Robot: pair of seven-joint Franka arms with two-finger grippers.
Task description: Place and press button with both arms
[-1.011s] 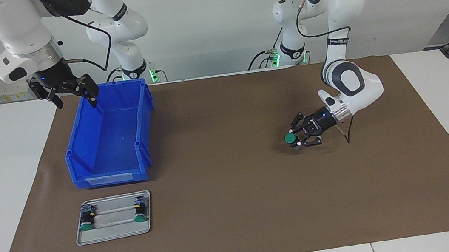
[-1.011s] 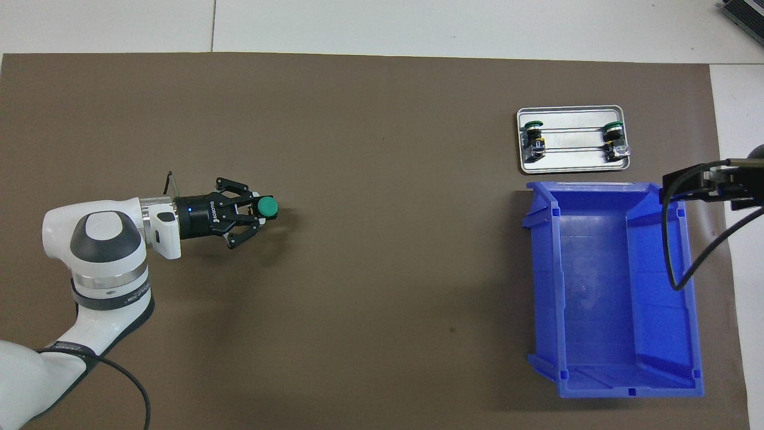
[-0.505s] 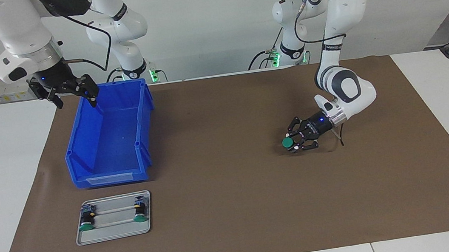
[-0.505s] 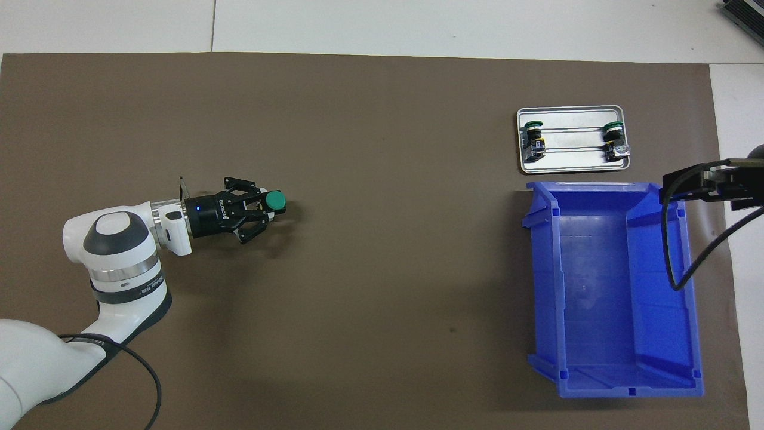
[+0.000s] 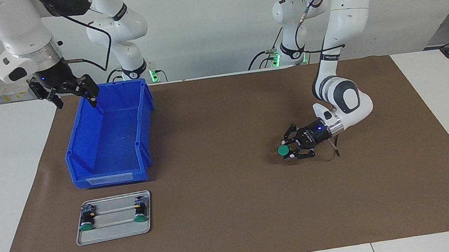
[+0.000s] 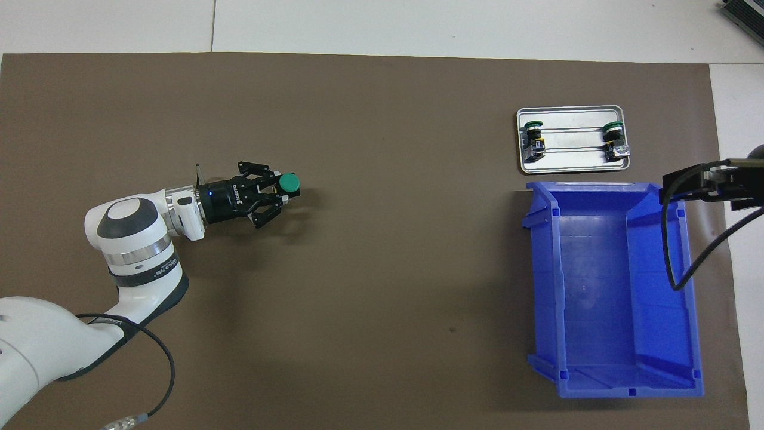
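Note:
My left gripper is shut on a button; the button's round green cap points up, at the fingertips. The gripper lies almost level, low over the brown mat, toward the left arm's end of the table. Whether the button touches the mat I cannot tell. My right gripper hangs open and empty over the corner of the blue bin farthest from the robots. Only part of it shows in the overhead view, at the edge.
The empty blue bin stands toward the right arm's end. Beside it, farther from the robots, a small metal tray holds two more green-capped buttons.
The left arm has carried the button farther from the robots and a little toward the right arm's end. The right arm has not moved.

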